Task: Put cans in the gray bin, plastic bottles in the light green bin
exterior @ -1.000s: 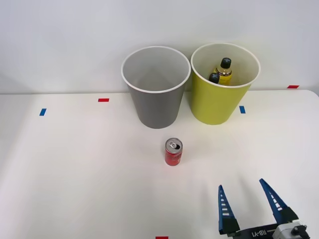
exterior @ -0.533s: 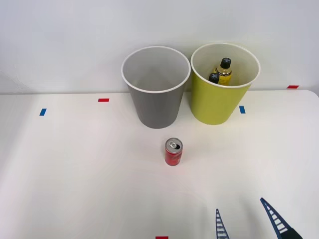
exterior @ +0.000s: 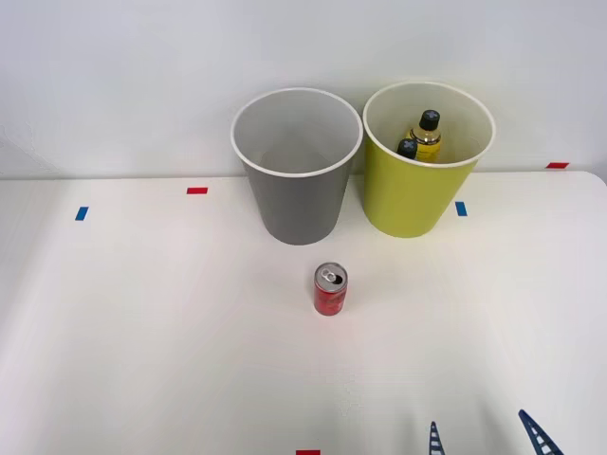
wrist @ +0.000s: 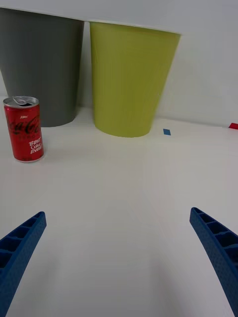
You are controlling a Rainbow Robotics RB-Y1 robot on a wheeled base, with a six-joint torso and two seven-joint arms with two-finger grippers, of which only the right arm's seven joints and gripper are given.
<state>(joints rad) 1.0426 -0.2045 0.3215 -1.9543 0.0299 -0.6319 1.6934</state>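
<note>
A red can (exterior: 330,289) (wrist: 24,129) with a silver top stands upright on the white table, in front of the gray bin (exterior: 297,167) (wrist: 42,64). Right of the gray bin stands the light green bin (exterior: 428,160) (wrist: 130,77). Two plastic bottles (exterior: 424,133) with black caps rest inside the green bin, one with amber contents. My right gripper (exterior: 487,438) (wrist: 116,247) is open and holds nothing; it sits low at the table's front right, well short of the can.
Small red tape marks (exterior: 196,191) and blue tape marks (exterior: 82,213) dot the table (exterior: 142,313). A pale wall rises right behind the bins. The table's right edge curves away near a red mark (exterior: 558,165).
My right gripper has drawn back toward the front edge of the table, so only its fingertips remain in the front view. The can, bins and bottles have not moved.
</note>
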